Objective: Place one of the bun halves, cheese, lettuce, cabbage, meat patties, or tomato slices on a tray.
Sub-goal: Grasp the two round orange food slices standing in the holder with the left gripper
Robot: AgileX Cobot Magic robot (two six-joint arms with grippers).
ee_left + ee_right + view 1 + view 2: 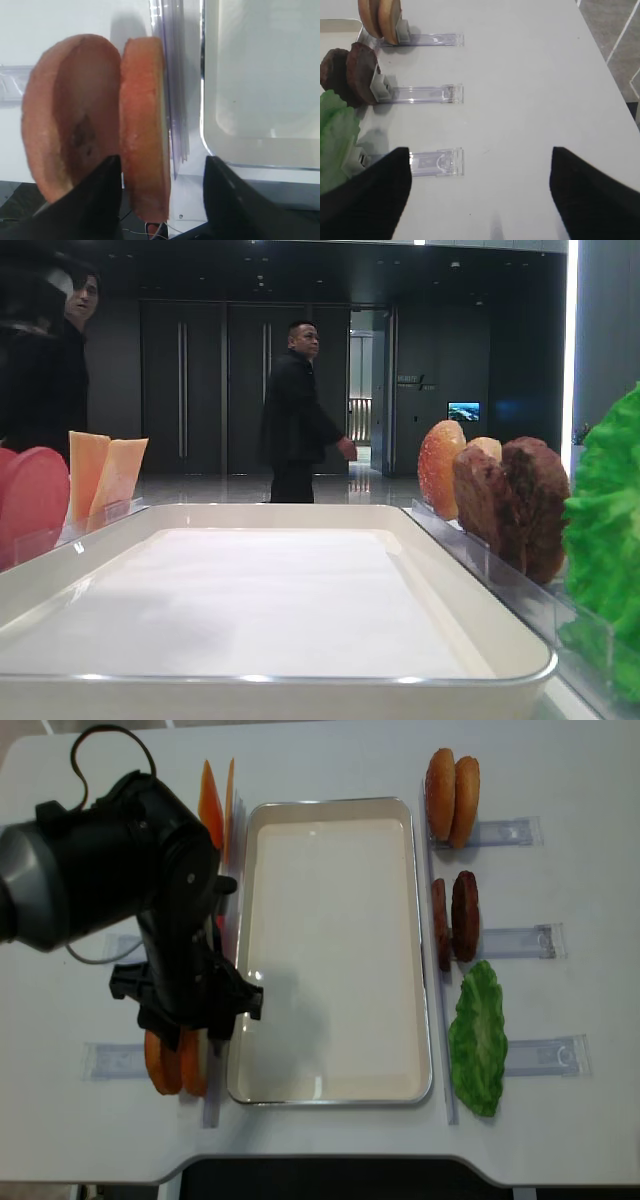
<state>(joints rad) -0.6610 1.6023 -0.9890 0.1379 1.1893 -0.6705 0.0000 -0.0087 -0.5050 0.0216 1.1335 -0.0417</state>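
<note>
White tray (335, 1070) lies bare at frame centre; nothing placed yet. The left gripper (162, 200) straddles one bun half (145, 130) at lower left, jaws part-open, grip not yet certain.

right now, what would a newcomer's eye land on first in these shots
The bulky black left arm hangs over the table's left side, its left claw straddling the inner of two round bun halves standing in a rack. Beside it the white tray lies empty, and the green lettuce glows at right.
</note>
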